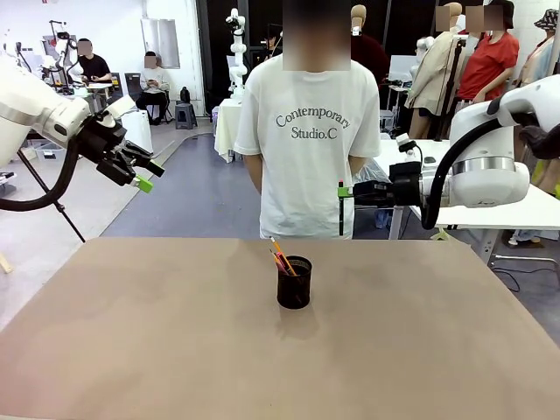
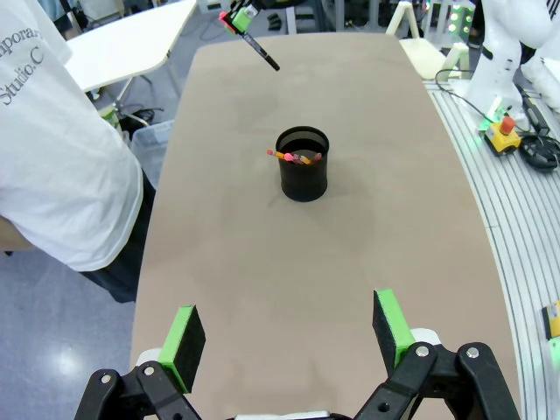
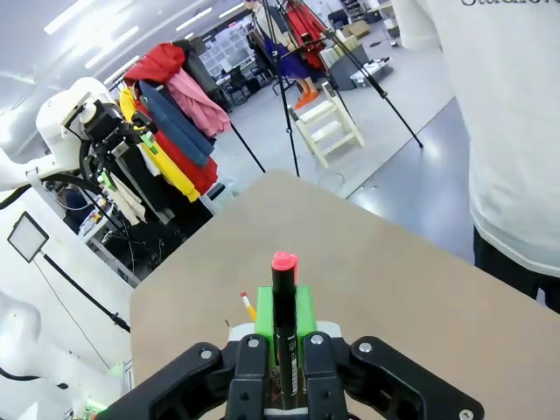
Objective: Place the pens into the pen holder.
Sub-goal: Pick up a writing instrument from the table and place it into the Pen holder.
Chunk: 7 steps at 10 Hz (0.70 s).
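The black mesh pen holder (image 1: 294, 283) stands mid-table with a yellow-orange pencil and a pinkish pen (image 1: 280, 256) leaning in it. My right gripper (image 1: 345, 192) hovers high above and behind the holder, shut on the black pen (image 1: 340, 214), which hangs upright. In the right wrist view the black pen (image 3: 283, 306) sits clamped between the green pads (image 3: 304, 317), and the pencil tip (image 3: 248, 304) peeks out below. My left gripper (image 1: 149, 175) is raised at the far left, open and empty. The left wrist view looks down on the holder (image 2: 303, 166) past its spread fingertips (image 2: 391, 325).
A person in a white T-shirt (image 1: 306, 149) stands at the table's far edge (image 1: 289, 240), arms behind the back. The brown tabletop (image 1: 131, 332) around the holder is bare. A white side table (image 1: 525, 210) lies behind my right arm.
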Motion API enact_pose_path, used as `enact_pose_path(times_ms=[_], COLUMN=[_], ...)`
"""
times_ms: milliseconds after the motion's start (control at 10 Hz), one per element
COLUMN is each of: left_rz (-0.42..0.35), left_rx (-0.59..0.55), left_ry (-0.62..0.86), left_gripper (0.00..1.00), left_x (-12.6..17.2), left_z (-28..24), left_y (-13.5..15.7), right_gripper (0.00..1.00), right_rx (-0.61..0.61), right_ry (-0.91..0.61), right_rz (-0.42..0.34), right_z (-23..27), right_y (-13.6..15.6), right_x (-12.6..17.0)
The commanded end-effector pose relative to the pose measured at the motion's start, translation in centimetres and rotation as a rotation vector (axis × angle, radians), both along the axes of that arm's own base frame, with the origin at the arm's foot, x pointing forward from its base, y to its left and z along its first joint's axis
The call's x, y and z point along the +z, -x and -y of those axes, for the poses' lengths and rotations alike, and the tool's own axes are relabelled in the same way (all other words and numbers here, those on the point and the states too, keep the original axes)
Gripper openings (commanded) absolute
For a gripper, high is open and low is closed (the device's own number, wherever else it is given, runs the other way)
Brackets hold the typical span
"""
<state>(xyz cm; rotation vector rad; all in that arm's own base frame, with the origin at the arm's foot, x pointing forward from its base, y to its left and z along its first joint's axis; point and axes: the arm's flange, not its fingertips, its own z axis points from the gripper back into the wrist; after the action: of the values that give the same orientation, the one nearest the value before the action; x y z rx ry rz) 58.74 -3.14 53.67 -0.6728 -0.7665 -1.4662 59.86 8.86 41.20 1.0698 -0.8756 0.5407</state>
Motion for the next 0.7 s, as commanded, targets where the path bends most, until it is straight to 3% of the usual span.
enact_pose_path(times_ms=[0,200,400,600], left_rz=[0.001,0.001,0.001,0.001], left_rx=[0.005,0.005,0.005,0.005], left_ry=[0.002,0.002,0.002,0.002], left_gripper=[1.00,1.00,1.00,1.00], left_x=[0.0,0.0,0.0,0.0], left_z=[-0.1,-0.1,-0.1,-0.1], left_y=[0.1,0.1,0.1,0.1], right_gripper=[0.00,0.00,0.00,0.00], right_rx=[-0.004,-0.001,-0.038,-0.051], right_ry=[0.003,0.001,-0.056,-0.113], right_rz=[-0.011,0.000,0.251,0.396], right_z=[-0.3,0.0,-2.1,-4.0], right_y=[-0.5,0.0,1.0,1.4], right_x=[0.4,0.0,-0.5,-1.1])
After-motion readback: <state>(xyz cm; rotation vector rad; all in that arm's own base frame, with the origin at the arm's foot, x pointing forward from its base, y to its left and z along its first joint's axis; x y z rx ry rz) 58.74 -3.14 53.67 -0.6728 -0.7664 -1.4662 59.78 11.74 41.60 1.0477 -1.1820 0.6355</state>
